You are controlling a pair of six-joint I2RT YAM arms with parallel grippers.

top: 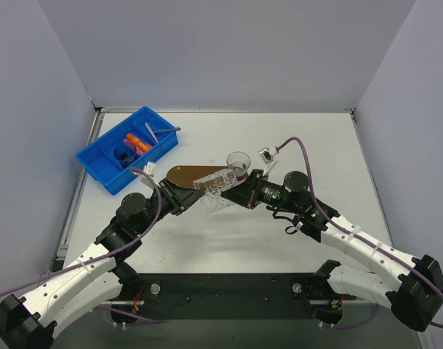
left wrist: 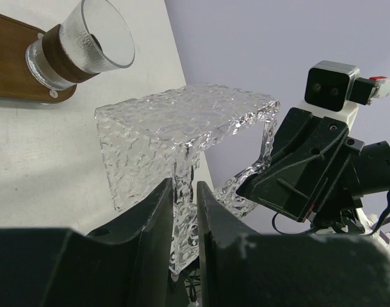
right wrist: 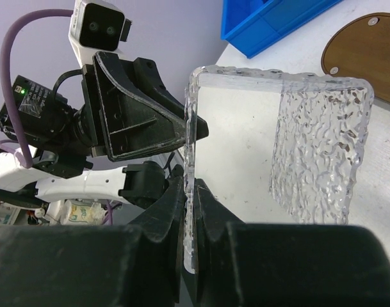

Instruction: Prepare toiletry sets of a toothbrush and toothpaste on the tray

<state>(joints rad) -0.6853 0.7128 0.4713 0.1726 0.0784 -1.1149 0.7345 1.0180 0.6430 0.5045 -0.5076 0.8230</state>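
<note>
One orange toothpaste tube lies in the blue bin (top: 105, 171) at the back left, with a thin lavender brush (top: 152, 132) beside it. The dark-brown oval tray (top: 181, 174) lies mid-table; it also shows in the left wrist view (left wrist: 9, 57) and the right wrist view (right wrist: 367, 51). A clear textured plastic box (top: 217, 190) hangs between both grippers just in front of the tray. My left gripper (left wrist: 185, 211) is shut on one wall of it (left wrist: 175, 128). My right gripper (right wrist: 190, 204) is shut on the opposite wall (right wrist: 195, 128).
A clear cup with a brown band (top: 239, 163) stands on the tray's right end, close behind the box; it also shows in the left wrist view (left wrist: 86, 41). The blue bin also holds purple items (top: 123, 154). Grey walls enclose the table on three sides.
</note>
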